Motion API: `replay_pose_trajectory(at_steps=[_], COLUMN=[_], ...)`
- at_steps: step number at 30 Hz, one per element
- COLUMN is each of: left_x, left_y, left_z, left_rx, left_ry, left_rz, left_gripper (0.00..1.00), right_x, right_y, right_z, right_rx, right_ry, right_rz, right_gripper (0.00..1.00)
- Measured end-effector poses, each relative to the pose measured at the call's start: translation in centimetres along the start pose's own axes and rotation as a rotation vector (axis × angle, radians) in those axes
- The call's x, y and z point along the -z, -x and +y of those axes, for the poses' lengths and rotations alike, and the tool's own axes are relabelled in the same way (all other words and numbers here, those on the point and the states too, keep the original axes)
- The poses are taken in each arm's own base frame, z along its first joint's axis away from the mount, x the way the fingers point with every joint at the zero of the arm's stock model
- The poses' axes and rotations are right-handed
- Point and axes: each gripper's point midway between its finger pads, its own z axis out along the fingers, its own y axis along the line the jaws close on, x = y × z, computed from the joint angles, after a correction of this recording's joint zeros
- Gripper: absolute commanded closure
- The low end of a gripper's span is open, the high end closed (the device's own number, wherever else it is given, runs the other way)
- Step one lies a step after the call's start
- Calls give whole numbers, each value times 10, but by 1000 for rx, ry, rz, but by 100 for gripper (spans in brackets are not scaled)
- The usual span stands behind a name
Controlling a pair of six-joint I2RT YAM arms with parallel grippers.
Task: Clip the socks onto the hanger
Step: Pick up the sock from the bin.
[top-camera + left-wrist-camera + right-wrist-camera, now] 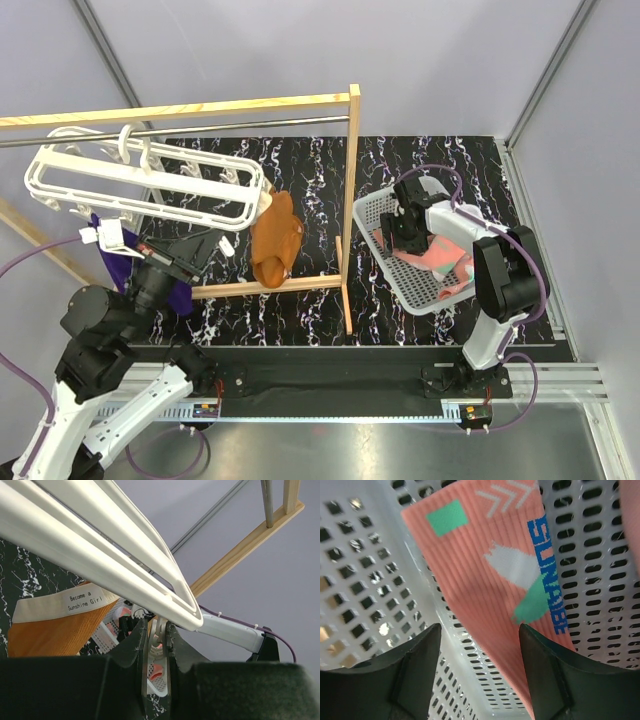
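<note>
The step in hand looks like lifting a sock out of the mesh basket point(365, 580): the right gripper point(480, 629) hangs just above a coral sock point(490, 580) with its fingers spread apart, nothing between them. To do it well, I judge it should come down astride one edge of the fabric, pinch cloth only and not the basket's wall, and take it near the cuff so that a free end is left to offer up. The left gripper point(156, 645) is closed tight on a small white clip point(159, 631) under the hanger point(100, 555), which hangs tilted from the wooden rack point(353, 200); it should keep that clip steady and facing the basket. By count: one hanger, one rack, one basket, one orange-brown sock point(275, 240) already hanging, one purple sock point(118, 262) at the hanger's left end, and coral socks that are probably two, though the heap in the basket does not separate clearly.
</note>
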Motion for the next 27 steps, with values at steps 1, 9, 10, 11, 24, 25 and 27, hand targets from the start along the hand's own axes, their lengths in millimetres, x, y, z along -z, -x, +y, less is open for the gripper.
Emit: replay_pose_trajectory(at_steps=[1,9,10,11,24,25,27], left_x=[-1,-9,-9,-9,-13,-13,-13], left_y=[0,-5,-5,-5,-8,-9,-9], left_z=[0,3,3,3,4,4,4], left_rx=[1,2,5,6,22,21,21], left_ry=[1,16,17,17,27,28,28], left_rz=[1,18,18,19,29,30,30], left_gripper=[100,100,100,100,100,100,100], right_x=[-3,-7,-5,-2,102,105,104], right_y=[-5,-2,0,3,63,59,46], right_z=[-1,-5,-7,-8,-13,-12,-11], right_rx=[-1,-13,-15,-16,-94,-103,-117], right_ry=[-2,-25,-35,-44,-82,-70,-37], right_rz=[10,-18,-30,-43,-410,-423,-440], right_gripper=[30,91,100,100,100,100,100])
